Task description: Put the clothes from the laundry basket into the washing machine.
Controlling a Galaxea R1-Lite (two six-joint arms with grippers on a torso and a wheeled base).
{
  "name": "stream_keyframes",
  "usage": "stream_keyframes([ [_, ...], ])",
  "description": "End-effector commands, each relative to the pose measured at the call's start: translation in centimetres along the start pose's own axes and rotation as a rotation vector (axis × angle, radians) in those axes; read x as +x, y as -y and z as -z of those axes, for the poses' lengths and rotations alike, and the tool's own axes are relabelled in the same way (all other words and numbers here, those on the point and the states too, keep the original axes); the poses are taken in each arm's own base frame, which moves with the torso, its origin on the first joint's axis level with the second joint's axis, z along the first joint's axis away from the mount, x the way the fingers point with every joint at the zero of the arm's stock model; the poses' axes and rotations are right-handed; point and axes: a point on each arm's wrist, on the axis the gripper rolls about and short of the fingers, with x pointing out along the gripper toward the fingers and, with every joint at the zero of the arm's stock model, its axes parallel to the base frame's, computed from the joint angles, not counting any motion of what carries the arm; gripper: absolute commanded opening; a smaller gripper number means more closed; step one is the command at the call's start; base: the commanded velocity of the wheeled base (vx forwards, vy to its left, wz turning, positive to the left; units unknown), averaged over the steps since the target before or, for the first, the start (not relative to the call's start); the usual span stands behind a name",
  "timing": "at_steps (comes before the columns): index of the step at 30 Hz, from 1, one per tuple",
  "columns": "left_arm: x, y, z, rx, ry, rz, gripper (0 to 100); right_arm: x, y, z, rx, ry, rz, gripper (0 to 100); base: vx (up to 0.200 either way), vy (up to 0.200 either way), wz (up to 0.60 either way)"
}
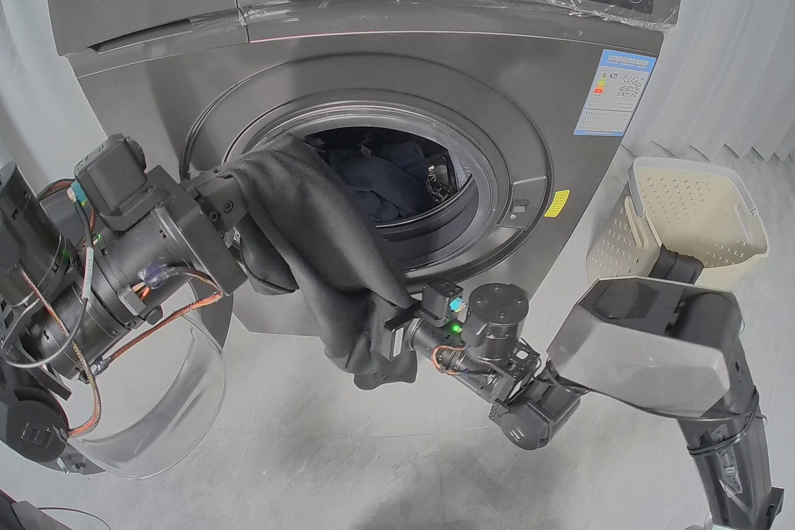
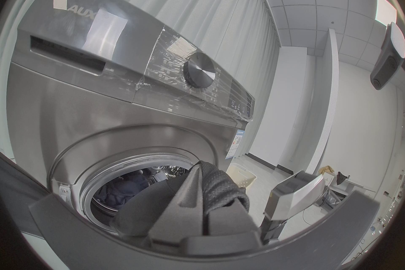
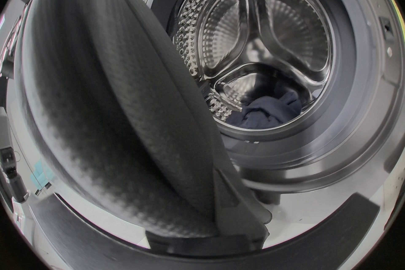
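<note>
Garment (image 1: pixel 319 242) in dark grey hangs before the washing machine's (image 1: pixel 166 93) open mouth, left gripper (image 1: pixel 222 202) clenched on its upper end, right gripper (image 1: pixel 396 326) clenched on its lower hem. Blue clothes (image 1: pixel 385 184) lie inside; laundry basket (image 1: pixel 704 209) stands right.

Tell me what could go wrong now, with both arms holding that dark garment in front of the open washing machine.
1. The dark garment hangs between the left gripper and the right gripper, largely outside and below the drum opening. If released now, it would likely fall to the floor.
2. It hangs across the front of the opening, so a fold could catch on the rim when pushed in.
</note>
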Motion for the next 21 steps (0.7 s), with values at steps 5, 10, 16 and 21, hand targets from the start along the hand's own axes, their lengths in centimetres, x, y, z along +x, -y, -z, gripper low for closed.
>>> stream_keyframes([
  [5,0.1,-1.3,2.9,-0.019,-0.109,-0.048,0,-5.3,0.9,-9.1,0.02,0.126,0.049,0,0.0,0.0,0.0],
  [10,0.1,-1.6,5.9,-0.043,-0.22,-0.062,0,-9.1,0.0,-12.9,0.045,0.202,0.026,0,0.0,0.0,0.0],
  [16,0.0,-1.8,7.2,-0.053,-0.265,-0.067,0,-11.2,-0.5,-13.7,0.082,0.216,0.015,0,0.0,0.0,0.0],
  [21,-0.3,-1.6,10.0,-0.07,-0.345,-0.058,0,-12.5,-1.6,-15.4,0.079,0.258,-0.022,0,0.0,0.0,0.0],
])
